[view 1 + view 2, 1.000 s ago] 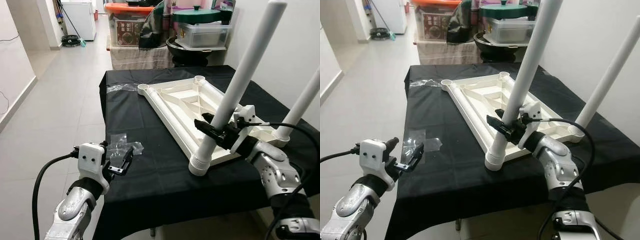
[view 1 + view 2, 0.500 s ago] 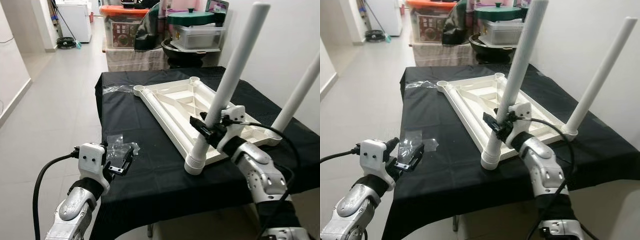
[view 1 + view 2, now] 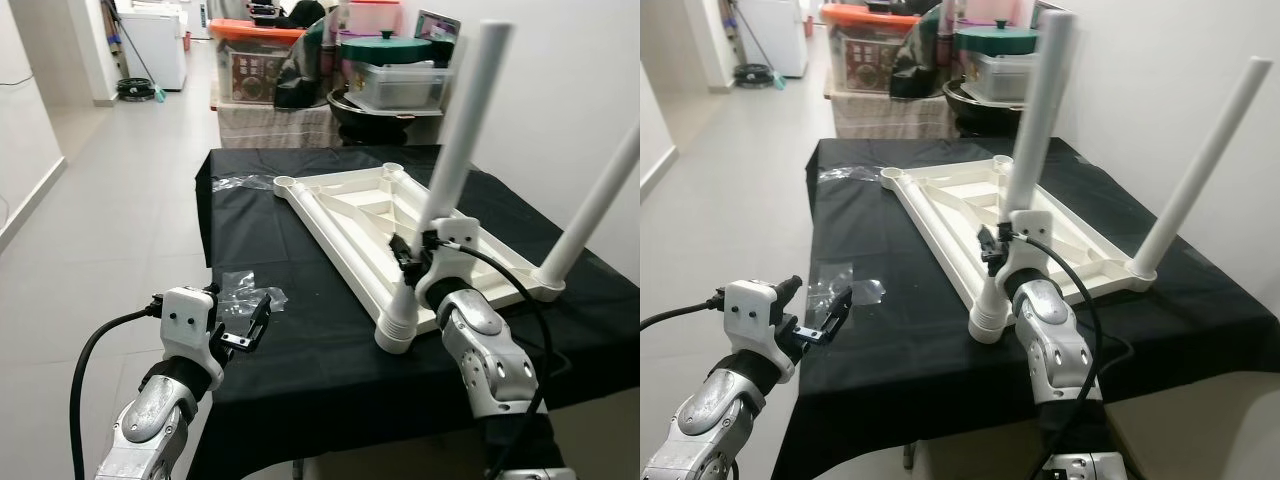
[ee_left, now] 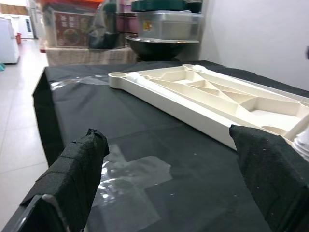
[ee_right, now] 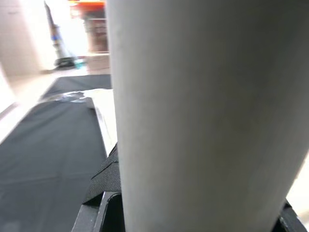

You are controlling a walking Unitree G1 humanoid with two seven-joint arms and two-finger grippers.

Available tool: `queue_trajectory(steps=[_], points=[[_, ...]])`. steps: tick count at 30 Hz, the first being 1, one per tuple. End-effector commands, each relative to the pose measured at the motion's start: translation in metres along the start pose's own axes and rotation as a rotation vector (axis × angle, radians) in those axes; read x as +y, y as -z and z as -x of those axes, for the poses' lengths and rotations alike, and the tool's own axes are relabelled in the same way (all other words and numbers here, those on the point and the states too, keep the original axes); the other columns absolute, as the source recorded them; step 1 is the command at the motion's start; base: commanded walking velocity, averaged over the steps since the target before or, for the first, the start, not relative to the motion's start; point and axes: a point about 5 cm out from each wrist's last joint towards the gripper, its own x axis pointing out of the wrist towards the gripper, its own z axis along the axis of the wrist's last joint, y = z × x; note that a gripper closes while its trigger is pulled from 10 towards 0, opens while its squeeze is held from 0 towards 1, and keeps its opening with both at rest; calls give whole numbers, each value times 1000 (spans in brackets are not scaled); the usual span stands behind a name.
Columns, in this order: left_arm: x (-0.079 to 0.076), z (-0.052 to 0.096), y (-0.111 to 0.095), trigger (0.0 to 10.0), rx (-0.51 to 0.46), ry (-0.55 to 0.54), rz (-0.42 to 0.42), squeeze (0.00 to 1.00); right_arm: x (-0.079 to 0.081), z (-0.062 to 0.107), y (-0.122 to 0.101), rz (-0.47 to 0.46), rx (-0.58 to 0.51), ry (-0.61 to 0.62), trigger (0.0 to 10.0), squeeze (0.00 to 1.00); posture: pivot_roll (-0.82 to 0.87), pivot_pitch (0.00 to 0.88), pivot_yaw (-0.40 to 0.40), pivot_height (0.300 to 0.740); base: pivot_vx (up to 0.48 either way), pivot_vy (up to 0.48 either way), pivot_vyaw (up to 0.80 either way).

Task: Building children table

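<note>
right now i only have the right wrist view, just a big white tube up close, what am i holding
Observer: The right gripper is closed around a white table leg, low down, just above its threaded foot.
Operator: is the leg seated in the tabletop
Observer: Its foot sits at the near corner of the upside-down white tabletop, and the leg leans a little toward the robot's right; I cannot tell whether it is fully screwed in.
Operator: any other legs on
Observer: One more leg stands at the right-hand corner; the two far corner sockets are empty.
Operator: where is my left gripper
Observer: The left gripper is open at the table's near left edge, by some clear tape stuck to the tablecloth.
</note>
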Motion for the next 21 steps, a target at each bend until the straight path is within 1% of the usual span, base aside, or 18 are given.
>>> queue_trajectory(steps=[1,5,8,9,11,13,16,20,21], points=[[1,0,3,10000,11,-8,5,0,-32,7,30,46,126,211,10000,0,103,0,-79,740,0,0,0],[1,0,3,10000,9,-11,2,0,-38,8,24,54,92,309,10000,0,106,0,-81,740,0,0,0],[1,0,3,10000,10,-12,1,0,-39,9,23,61,85,329,10000,0,106,0,-81,740,0,0,0],[2,1,4,10000,11,-17,-3,0,-39,9,22,74,69,363,10000,0,108,0,-82,740,0,0,0],[2,1,4,10000,11,-21,-5,0,-39,10,22,74,65,375,10000,0,107,0,-83,740,0,0,0],[3,0,4,10000,9,-27,-7,0,-42,9,25,42,77,408,10000,0,109,0,-85,740,0,0,0],[3,0,4,10000,9,-29,-7,0,-44,8,26,29,83,423,10000,0,108,0,-85,740,0,0,0],[3,-1,5,10000,12,-35,-9,0,-67,-1,20,36,67,525,10000,0,107,0,-85,740,0,0,0],[3,-1,5,10000,12,-35,-9,0,-67,-1,20,36,67,525,10000,0,107,0,-85,740,0,0,0]])
